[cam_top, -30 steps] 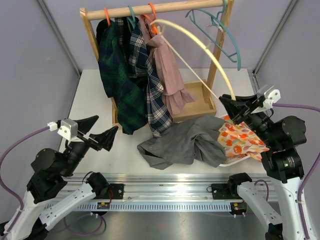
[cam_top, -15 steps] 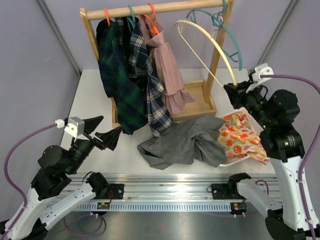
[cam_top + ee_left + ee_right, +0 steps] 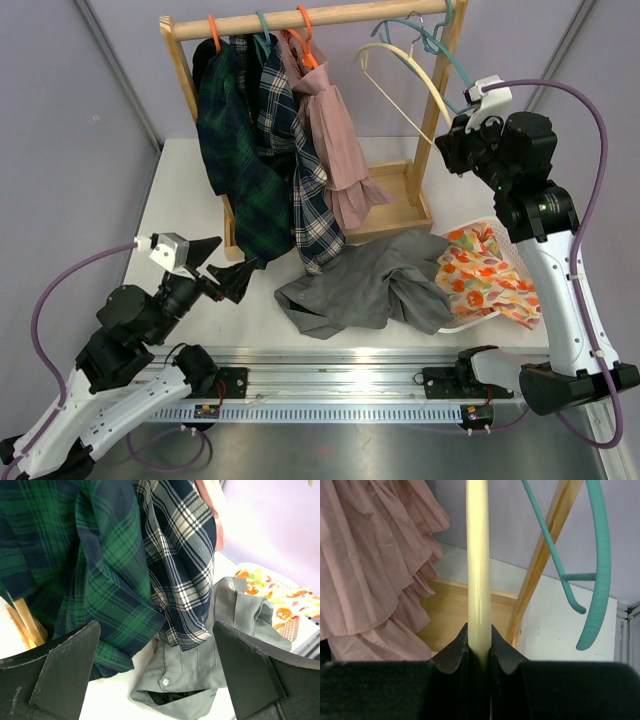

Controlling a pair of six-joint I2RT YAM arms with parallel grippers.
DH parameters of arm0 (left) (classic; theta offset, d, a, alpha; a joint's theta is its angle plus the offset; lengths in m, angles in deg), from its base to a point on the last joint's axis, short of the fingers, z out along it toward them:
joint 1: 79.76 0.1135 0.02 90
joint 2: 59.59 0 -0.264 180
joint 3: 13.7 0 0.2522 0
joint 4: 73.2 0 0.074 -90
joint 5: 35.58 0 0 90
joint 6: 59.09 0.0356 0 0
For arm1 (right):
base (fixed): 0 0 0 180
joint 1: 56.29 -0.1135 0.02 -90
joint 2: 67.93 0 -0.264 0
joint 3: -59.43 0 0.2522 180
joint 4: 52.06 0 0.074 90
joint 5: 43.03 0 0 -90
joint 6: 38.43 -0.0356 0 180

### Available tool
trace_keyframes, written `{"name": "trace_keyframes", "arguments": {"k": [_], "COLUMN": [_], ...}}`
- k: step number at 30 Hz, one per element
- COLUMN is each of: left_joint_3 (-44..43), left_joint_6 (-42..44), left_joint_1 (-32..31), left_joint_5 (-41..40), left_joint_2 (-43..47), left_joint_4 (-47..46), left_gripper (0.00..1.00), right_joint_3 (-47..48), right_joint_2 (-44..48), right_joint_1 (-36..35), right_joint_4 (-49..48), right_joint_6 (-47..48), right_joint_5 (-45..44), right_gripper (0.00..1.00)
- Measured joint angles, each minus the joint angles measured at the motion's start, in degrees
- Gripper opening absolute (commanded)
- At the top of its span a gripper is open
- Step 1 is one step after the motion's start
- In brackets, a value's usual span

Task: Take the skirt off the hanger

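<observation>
1. Right pincer point(image 3: 479, 645): I see the jaws pressed together on the cream, smooth, curved plastic hanger point(image 3: 478, 555). The bar runs straight up out of the fingers in the right wrist view. The hanger is bare, with no cloth on it.
2. Just beyond that pincer and above it: a thin teal plastic hanger point(image 3: 598, 540), also bare, and the slanted post of the light wooden clothes rack point(image 3: 555, 545).
3. Left of it: a pink ruffled garment point(image 3: 380, 580) on an orange hanger, hanging over the rack's wooden base.
4. Well below the right pincer, on the table: the orange floral-print skirt point(image 3: 480, 275), off any hanger and lying crumpled in a white mesh tray point(image 3: 470, 321).
5. Left pincer point(image 3: 228, 262): jaws wide apart, holding nothing, hovering over the white table point(image 3: 190, 190).
6. Straight ahead of it: a dark green plaid garment point(image 3: 60, 555) and a navy-and-white plaid garment point(image 3: 180, 555), both hanging from the rack.
7. Ahead and lower, right of the left pincer: a grey buttoned garment point(image 3: 200, 665) in a heap on the table, its far edge touching the skirt.
</observation>
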Motion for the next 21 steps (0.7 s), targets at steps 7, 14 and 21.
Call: {"name": "trace_keyframes", "arguments": {"k": [7, 14, 21], "left_joint_3": [2.0, 2.1, 3.0], "left_joint_6": [-1.2, -1.6, -2.1], "left_joint_1": [0.0, 0.0, 0.0], "left_joint_5": [1.4, 2.5, 4.1], "left_joint_2": [-0.8, -1.6, -3.2], "left_joint_4": [-0.4, -0.9, -1.5], "left_gripper": [0.99, 0.99, 0.99], "right_joint_3": [2.4, 4.3, 7.9], "right_joint_2": [-2.1, -4.0, -7.5], "right_joint_1": [0.0, 0.0, 0.2], "right_joint_4": [-0.6, -1.3, -1.8], "right_joint_6": [0.3, 0.4, 0.5], "right_joint_5": [-1.4, -2.8, -4.1], "right_gripper": [0.0, 0.0, 0.0]}}
